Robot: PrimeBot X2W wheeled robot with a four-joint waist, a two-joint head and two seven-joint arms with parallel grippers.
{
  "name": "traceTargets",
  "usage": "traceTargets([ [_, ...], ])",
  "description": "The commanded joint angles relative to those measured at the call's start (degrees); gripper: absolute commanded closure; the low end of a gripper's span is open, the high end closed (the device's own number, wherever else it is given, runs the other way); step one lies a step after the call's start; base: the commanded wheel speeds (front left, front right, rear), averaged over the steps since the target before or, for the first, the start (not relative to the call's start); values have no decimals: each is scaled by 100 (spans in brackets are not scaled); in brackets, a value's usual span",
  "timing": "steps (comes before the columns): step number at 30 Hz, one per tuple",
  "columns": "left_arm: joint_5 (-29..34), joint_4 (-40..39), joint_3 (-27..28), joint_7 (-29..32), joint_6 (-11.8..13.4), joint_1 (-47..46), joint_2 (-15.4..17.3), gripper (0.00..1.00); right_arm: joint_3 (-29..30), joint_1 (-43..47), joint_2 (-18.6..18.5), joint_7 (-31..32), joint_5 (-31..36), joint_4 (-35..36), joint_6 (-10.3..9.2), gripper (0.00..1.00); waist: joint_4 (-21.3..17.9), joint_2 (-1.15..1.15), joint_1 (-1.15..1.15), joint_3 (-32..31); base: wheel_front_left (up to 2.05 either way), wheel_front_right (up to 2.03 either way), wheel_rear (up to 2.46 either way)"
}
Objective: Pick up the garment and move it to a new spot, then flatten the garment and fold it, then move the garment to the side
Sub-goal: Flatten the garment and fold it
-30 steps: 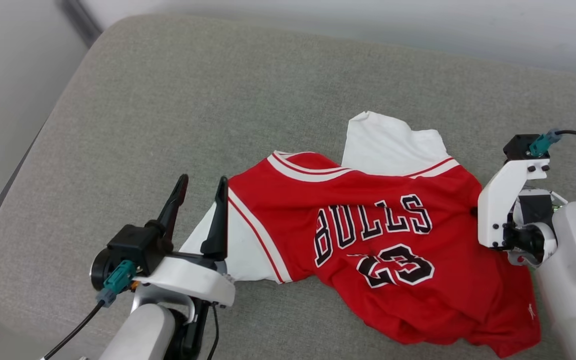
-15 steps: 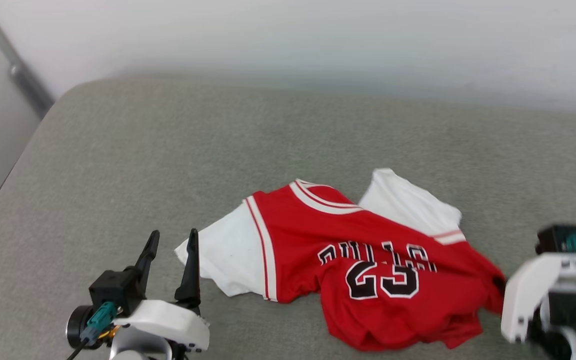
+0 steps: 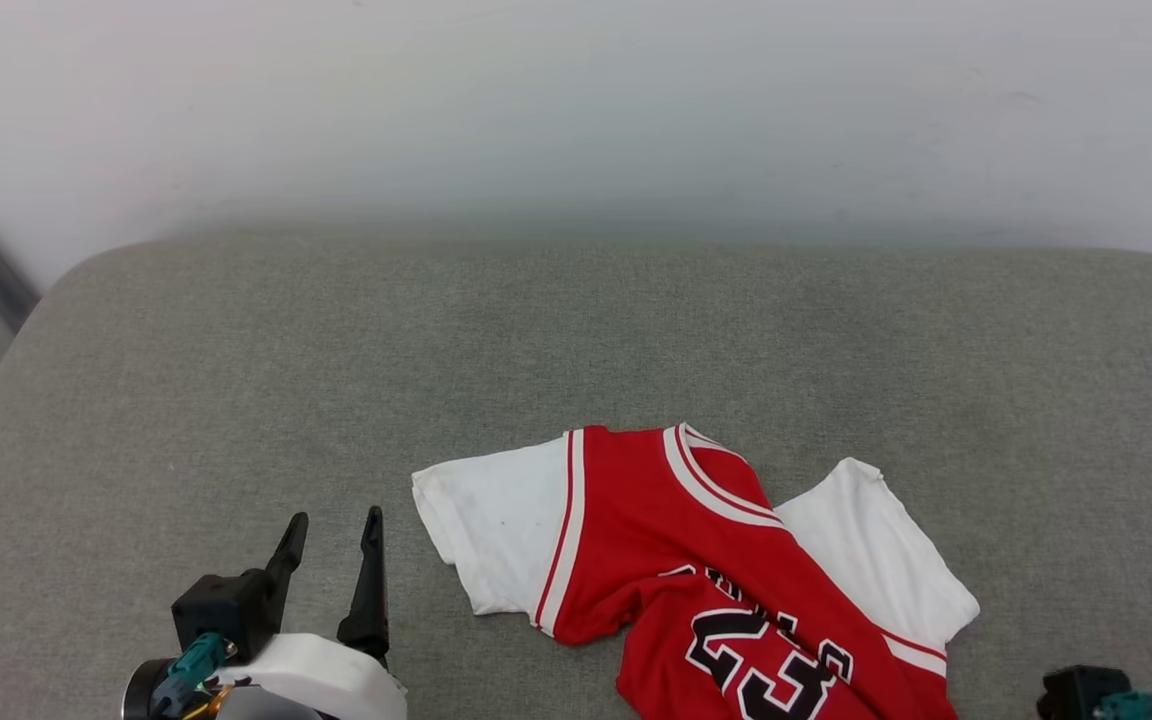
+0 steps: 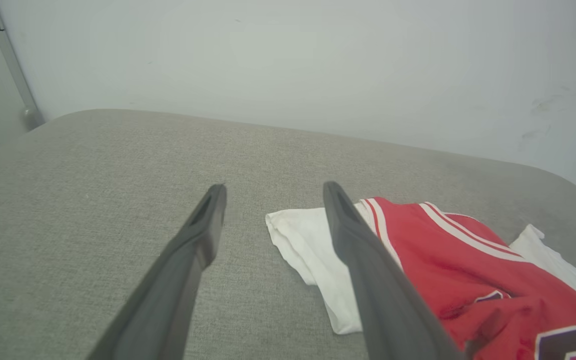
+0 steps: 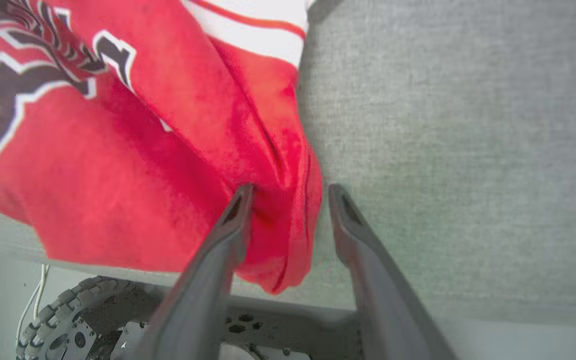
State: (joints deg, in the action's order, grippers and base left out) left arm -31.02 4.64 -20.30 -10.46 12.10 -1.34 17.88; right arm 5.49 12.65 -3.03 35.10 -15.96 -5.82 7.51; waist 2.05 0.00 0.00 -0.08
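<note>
Garment [image 3: 636,520]: red jersey, front up and rumpled, on the grey cushion [image 3: 336,350] near its front edge, right of centre. The lower body is cut off by the bottom of the head view. The right wrist view shows the red hem reaching just to the cushion's front edge, with a robot wheel [image 5: 53,320] below it. Writing: the number "23" in black with a white outline is readable but clipped at the bottom. The lettering above it is buried in a fold and not legible, and in the right wrist view the characters are too distorted to read. One white sleeve [image 3: 496,525] lies flat toward the cushion's left edge, and the second sleeve [image 3: 876,560] points toward the right edge. Red-white striped trim runs along the neck and sleeve seams. Left gripper [image 3: 336,518]: fingers spread wide, nothing between them, over bare cushion just beside the white sleeve. Right gripper [image 5: 290,192]: fingers parted around a bunched fold of hem. One finger lies against the cloth and a sliver of cushion shows before the other, so the fold is not pinched.
</note>
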Motion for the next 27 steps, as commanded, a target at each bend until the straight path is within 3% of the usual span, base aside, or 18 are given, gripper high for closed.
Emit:
traceTargets([
  [1, -26, -22, -3, 21, 18, 70, 34, 0, 57, -107, 11, -382, -15, 53, -4, 0, -22, 0, 0, -21, 0, 0, 0],
  [9, -74, -14, 9, 92, 66, 124, 76, 0, 348, -461, 17, -2324, 322, 376, -4, 0, -37, 0, 0, -74, 0, 0, 0],
  [13, -78, 0, 20, 159, 80, 120, 130, 0, 319, -592, 17, -2943, 489, 520, -4, 0, -54, 0, 0, -102, 0, 0, 0],
  [18, -113, 41, -68, 488, -82, -194, 292, 0, 169, -790, 16, -3294, 669, 737, -4, 0, -128, 0, 0, -46, 0, 0, 0],
  [27, -575, 605, -224, 2171, -767, -1591, 705, 0, -255, -1196, 16, -3394, 794, 1306, -4, 0, -483, 0, 0, 662, 0, 0, 0],
])
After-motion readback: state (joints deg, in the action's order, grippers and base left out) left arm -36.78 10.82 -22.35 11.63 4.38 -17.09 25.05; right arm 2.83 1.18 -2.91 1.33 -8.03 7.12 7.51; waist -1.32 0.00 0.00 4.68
